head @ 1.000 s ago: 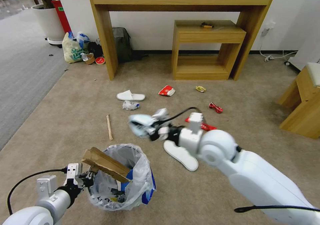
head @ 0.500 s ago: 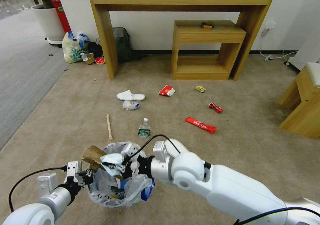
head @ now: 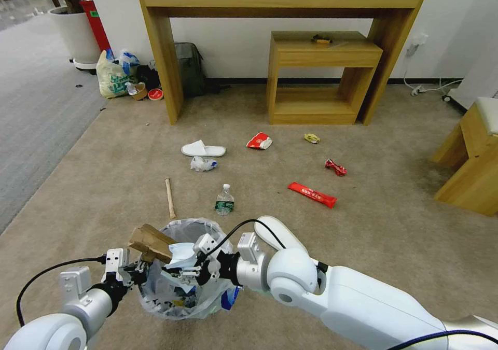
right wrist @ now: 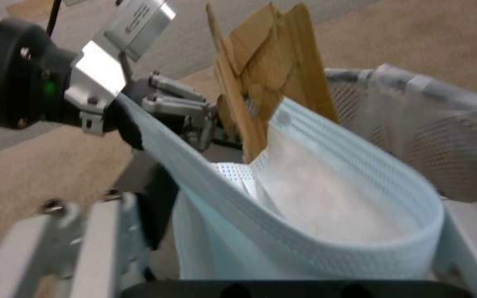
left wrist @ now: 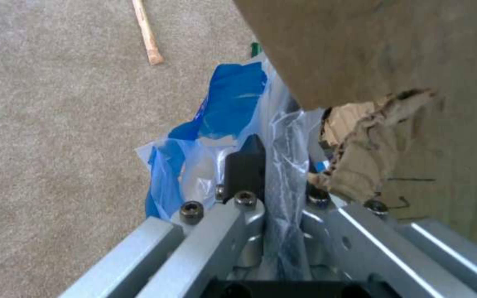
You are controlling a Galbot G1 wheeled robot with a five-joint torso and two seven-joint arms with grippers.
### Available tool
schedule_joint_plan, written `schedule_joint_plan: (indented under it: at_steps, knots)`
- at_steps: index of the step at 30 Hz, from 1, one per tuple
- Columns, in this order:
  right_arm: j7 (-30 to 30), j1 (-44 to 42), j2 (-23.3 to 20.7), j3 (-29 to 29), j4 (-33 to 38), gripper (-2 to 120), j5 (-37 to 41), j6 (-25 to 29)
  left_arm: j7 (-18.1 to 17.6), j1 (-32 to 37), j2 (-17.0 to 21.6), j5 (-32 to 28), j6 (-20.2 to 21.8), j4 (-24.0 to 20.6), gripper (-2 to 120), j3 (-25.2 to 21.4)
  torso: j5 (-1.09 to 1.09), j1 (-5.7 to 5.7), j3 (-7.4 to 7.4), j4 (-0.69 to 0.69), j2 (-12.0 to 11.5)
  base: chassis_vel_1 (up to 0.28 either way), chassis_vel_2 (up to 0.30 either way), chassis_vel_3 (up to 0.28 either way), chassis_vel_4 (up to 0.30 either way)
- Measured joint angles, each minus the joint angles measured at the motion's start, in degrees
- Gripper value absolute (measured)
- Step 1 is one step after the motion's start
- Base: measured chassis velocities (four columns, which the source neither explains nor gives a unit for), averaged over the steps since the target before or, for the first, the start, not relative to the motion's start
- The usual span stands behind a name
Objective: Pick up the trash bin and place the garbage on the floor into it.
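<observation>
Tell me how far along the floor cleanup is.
Partway. Cardboard already sits in the trash bin, which the left gripper grips by the rim. The right gripper holds a blue face mask over it. Slippers, bottle, stick and wrappers remain on the floor.

Bright, even indoor light; wide-angle edges bend, wrist views soft.

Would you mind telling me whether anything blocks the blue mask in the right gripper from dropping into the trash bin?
Partly. The cardboard strip leans out of the trash bin at the side held by the left gripper. The right gripper holds the blue mask over the open mouth beside it; nothing else visible intervenes.
</observation>
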Motion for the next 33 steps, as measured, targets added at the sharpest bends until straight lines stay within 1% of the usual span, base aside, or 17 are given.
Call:
schedule_joint_plan:
  at_steps: [1, 2, 5, 7, 8, 9, 20, 24, 26, 33]
  knots:
    - [0.02, 0.05, -0.05, 0.17, 0.01, 75, 0.17, 0.00, 0.00, -0.01, -0.08, 0.02, 0.00, 0.00, 0, 0.05, 0.00, 0.00, 0.00, 0.00, 0.00, 0.000, 0.000, 0.000, 0.000]
    - [0.02, 0.05, -0.05, 0.17, 0.01, 75, 0.17, 0.00, 0.00, -0.01, -0.08, 0.02, 0.00, 0.00, 0, 0.05, 0.00, 0.00, 0.00, 0.00, 0.00, 0.000, 0.000, 0.000, 0.000]
    - [0.11, 0.08, 0.08, 0.33, -0.19, 89, 0.30, 0.05, 0.03, -0.02, -0.25, 0.14, 0.00, 0.01, 0, 0.23, 0.00, 0.00, 0.00, 0.00, 0.00, 0.000, 0.000, 0.000, 0.000]
    - [0.11, 0.08, 0.10, 0.34, -0.23, 91, 0.30, 0.05, 0.03, -0.02, -0.24, 0.14, 0.00, 0.01, 0, 0.23, 0.00, 0.00, 0.00, 0.00, 0.00, 0.000, 0.000, 0.000, 0.000]
    - [0.16, 0.08, 0.44, 0.48, -0.58, 97, 0.30, 0.09, 0.04, -0.02, -0.24, 0.15, 0.00, 0.00, 0, 0.22, 0.00, 0.00, 0.00, 0.00, 0.00, 0.000, 0.000, 0.000, 0.000]
    - [0.20, 0.11, 0.72, 0.61, -0.90, 99, 0.30, 0.10, 0.06, -0.01, -0.22, 0.15, 0.00, 0.00, 0, 0.16, 0.00, 0.00, 0.00, 0.00, 0.00, 0.000, 0.000, 0.000, 0.000]
    - [0.19, 0.91, 1.87, 0.98, -2.87, 100, -0.62, 0.49, 0.23, 0.28, -0.24, 0.14, 0.00, -0.24, 0, -0.09, 0.00, 0.00, 0.00, 0.00, 0.00, 0.000, 0.000, 0.000, 0.000]
    - [-0.07, 1.39, 1.18, 0.50, -2.35, 100, -1.23, -0.03, 0.35, 0.29, -0.29, 0.14, 0.00, -0.24, 0, -0.16, 0.00, 0.00, 0.00, 0.00, 0.00, 0.000, 0.000, 0.000, 0.000]
    - [-0.75, 1.50, 0.49, -0.14, -1.70, 100, -2.76, -0.40, 0.43, 0.24, -0.31, 0.14, 0.00, -0.24, 0, -0.16, 0.00, 0.00, 0.00, 0.00, 0.00, 0.000, 0.000, 0.000, 0.000]
    - [-1.27, 1.57, -0.30, 0.60, -1.67, 100, -5.55, -0.31, 0.49, 0.04, -0.35, 0.13, 0.00, -0.19, 0, -0.10, 0.00, 0.00, 0.00, 0.00, 0.00, 0.000, 0.000, 0.000, 0.000]
